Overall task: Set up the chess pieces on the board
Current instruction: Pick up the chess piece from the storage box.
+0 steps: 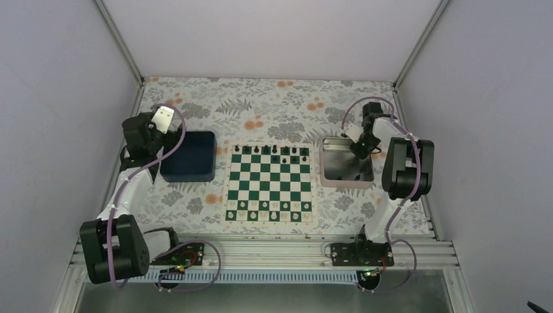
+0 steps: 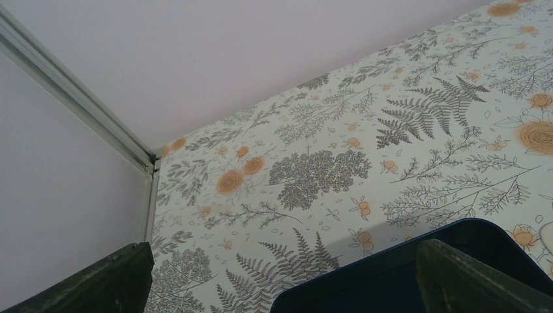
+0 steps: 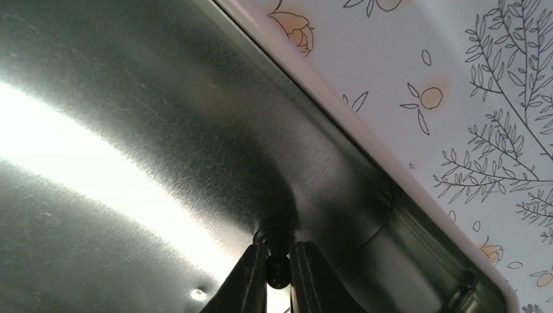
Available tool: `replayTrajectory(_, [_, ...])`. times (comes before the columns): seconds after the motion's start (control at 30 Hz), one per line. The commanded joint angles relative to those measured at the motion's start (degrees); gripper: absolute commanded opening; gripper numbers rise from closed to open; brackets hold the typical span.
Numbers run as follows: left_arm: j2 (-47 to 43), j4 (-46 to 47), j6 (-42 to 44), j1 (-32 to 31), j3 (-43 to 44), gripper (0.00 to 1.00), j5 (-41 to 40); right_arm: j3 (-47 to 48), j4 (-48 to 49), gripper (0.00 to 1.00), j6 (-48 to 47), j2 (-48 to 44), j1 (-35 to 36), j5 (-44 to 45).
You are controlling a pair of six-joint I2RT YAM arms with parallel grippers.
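At three o'clock of the board, the right arm folds at its elbow and dips the right gripper into the silver tray, its fingers pinched narrow on a black chess piece. Other black pieces line the board's twelve-o'clock row. At nine o'clock, the left gripper hangs wide open above the blue bin.

Overhead, light is soft and even across the tabletop, sharp all over, faint shadows beside the arms. Right wrist view: a white glare band blows out across the silver tray, its corner sinks dark, the right hand blurred. Left wrist: bright, fern print crisp, left hand murky.
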Motion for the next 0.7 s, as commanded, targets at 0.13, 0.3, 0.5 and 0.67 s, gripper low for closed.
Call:
replayTrajectory(0.13, [-0.8, -0.5, -0.2, 0.3, 0.3, 1.00, 1.4, 1.3, -4.1, 0.05, 0.5, -2.8, 0.6, -0.9])
replayTrajectory(0.3, [-0.7, -0.5, -0.3, 0.3, 0.3, 1.00, 1.5, 5.8, -9.8, 0.05, 2.4, -8.0, 7.2, -1.5])
replayTrajectory(0.5, [-0.9, -0.5, -0.3, 0.3, 0.3, 1.00, 1.2, 18.8, -17.1, 0.06, 6.1, -9.1, 22.2, -3.4])
replayTrajectory(0.67, [-1.1, -0.3, -0.3, 0.3, 0.3, 1.00, 1.0, 28.2, -19.4, 0.06, 7.6, -2.7, 34.9, -3.5])
